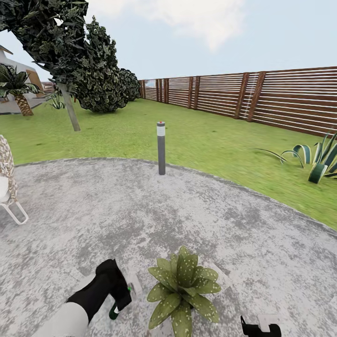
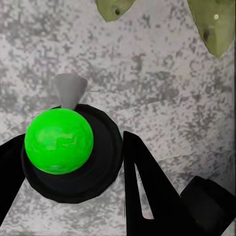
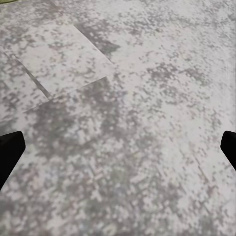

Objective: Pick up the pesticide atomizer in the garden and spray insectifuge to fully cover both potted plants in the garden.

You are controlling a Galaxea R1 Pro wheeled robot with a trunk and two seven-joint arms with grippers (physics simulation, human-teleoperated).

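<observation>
Left gripper [image 2: 73, 172] closed around pesticide atomizer [image 2: 60, 141] (green top, black collar), at 9 o'clock of potted plant [image 1: 183, 290] on grey patio [image 1: 210, 220]. Right gripper [image 3: 118, 147] spread wide, holding nothing.

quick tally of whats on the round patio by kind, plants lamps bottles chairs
potted plants: 1
lamp posts: 1
atomizers: 1, held in the left gripper
chairs: 1, partly cut off at the edge
total: 4
</observation>
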